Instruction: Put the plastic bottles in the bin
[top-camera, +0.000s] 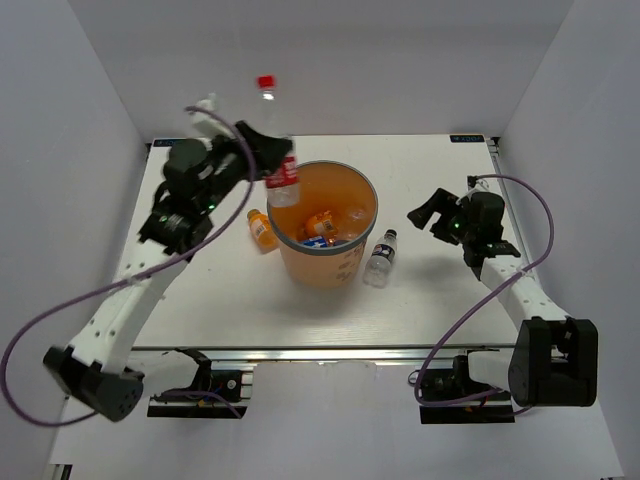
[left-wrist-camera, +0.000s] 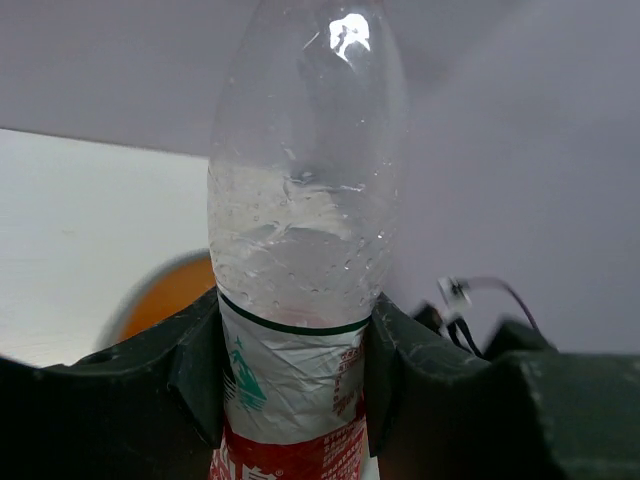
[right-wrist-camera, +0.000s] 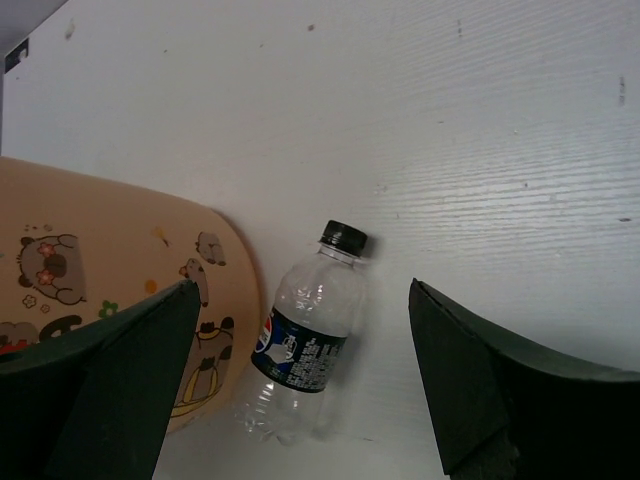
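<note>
left gripper (left-wrist-camera: 295, 372) clamps red-cap bottle (left-wrist-camera: 300, 230) upright above bin (top-camera: 320, 270) far-left rim; next: shift inward, let go. right gripper (right-wrist-camera: 301, 286) spread wide, empty, over dark-cap bottle (right-wrist-camera: 305, 340).

Small clear dark-capped bottle (right-wrist-camera: 308, 345) lying on white table (right-wrist-camera: 480, 150), seemingly touching orange bin (right-wrist-camera: 110, 265), between spread gripper (right-wrist-camera: 300, 385) fingers

White tabletop (top-camera: 230, 300), a few dark specks. Plain pale walls (top-camera: 400, 60) on left, far and right sides. Metal rail (top-camera: 330, 353) along near edge. Small blue tag (top-camera: 466, 139) at far right corner.
</note>
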